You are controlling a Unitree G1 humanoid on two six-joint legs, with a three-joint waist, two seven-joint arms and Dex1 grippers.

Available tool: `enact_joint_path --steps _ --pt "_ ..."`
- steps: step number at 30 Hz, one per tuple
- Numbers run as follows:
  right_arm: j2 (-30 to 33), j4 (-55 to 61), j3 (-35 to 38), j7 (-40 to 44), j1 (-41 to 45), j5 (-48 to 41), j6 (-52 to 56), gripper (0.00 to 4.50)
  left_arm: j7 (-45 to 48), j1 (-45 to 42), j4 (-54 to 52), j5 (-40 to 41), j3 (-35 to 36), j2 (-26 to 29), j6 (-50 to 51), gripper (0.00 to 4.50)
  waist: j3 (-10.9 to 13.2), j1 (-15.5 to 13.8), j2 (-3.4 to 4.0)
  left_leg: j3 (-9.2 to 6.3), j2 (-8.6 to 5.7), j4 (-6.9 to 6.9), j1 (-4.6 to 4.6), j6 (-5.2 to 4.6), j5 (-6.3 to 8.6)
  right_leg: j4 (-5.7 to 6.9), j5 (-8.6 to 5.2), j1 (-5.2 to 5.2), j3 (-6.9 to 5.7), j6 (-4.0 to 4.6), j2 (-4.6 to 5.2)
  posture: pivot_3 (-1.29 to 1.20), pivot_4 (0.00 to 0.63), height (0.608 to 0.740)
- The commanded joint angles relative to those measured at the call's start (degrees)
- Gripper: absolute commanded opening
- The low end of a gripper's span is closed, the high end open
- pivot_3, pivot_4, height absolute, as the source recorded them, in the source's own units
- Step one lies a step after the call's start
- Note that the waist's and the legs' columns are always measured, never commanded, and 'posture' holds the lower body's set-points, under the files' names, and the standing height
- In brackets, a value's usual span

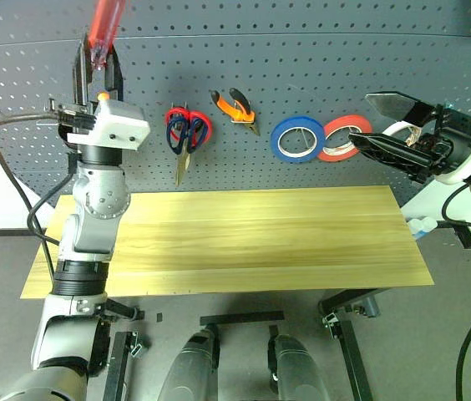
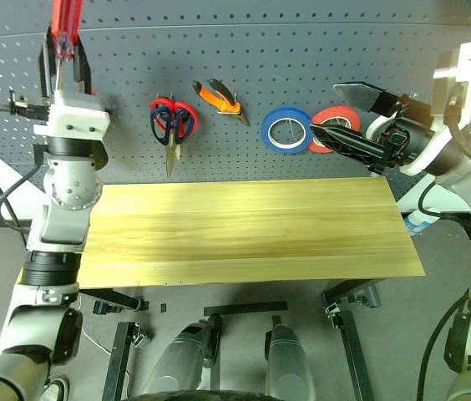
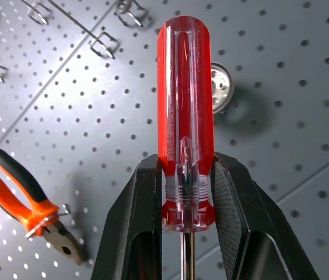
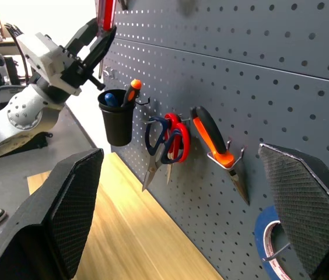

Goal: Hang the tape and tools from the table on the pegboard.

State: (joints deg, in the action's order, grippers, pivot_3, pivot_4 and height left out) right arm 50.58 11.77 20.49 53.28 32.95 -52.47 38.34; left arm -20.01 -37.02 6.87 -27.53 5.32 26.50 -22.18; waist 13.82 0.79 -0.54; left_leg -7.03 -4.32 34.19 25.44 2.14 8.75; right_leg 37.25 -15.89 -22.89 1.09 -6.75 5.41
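Note:
My left gripper (image 1: 98, 58) points upward at the far left of the dark grey pegboard (image 1: 319, 50). It is shut on the slim red-handled screwdriver (image 3: 186, 111), whose handle sticks up past the fingers (image 3: 141, 210). The dark-handled scissors (image 1: 176, 134) hang on a hook together with a red-handled pair. To their right hang the orange-and-black pliers (image 1: 235, 109). My right gripper (image 1: 361, 119) is open, with nothing between its fingers, in front of the red tape roll. A whitish ring (image 1: 401, 129) shows behind its fingers; I cannot tell whether it is the tape. The table (image 1: 260, 242) top is bare.
A blue tape roll (image 1: 297, 138) and a red tape roll (image 1: 340, 138) hang side by side right of the pliers. A black cup (image 4: 118, 119) holding an orange-and-black screwdriver hangs on the board just under my left gripper. Bare hooks (image 3: 103, 44) stand nearby.

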Motion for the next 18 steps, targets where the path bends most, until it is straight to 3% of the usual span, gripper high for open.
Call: enact_joint_path --steps 1,10,18 --pt "0.77 0.75 1.59 -0.05 0.74 -0.03 -0.54 4.5 -3.14 -2.51 3.47 -0.61 1.73 2.34 -3.2 0.81 0.0 0.03 0.0 0.0 0.0 0.0 0.0 0.0 0.0 0.03 0.0 -0.01 0.0 0.0 0.0 -0.06 0.182 0.738" --pt "1.63 1.4 2.44 -0.61 -0.11 -0.17 0.34 4.5 -8.38 -5.23 13.85 -0.72 1.76 5.04 -7.37 0.81 0.0 0.24 0.0 0.01 0.0 0.01 0.0 0.0 0.0 0.07 0.0 -0.02 0.01 0.0 0.0 -0.08 0.192 0.738" --pt "2.68 1.84 3.26 -1.14 -0.18 -0.76 1.8 4.5 -12.91 -7.43 25.21 2.52 1.99 3.71 -10.81 0.81 0.0 0.31 0.0 0.01 0.0 0.01 0.0 0.0 0.0 0.08 0.0 -0.04 0.02 -0.01 0.01 -0.1 0.201 0.738"
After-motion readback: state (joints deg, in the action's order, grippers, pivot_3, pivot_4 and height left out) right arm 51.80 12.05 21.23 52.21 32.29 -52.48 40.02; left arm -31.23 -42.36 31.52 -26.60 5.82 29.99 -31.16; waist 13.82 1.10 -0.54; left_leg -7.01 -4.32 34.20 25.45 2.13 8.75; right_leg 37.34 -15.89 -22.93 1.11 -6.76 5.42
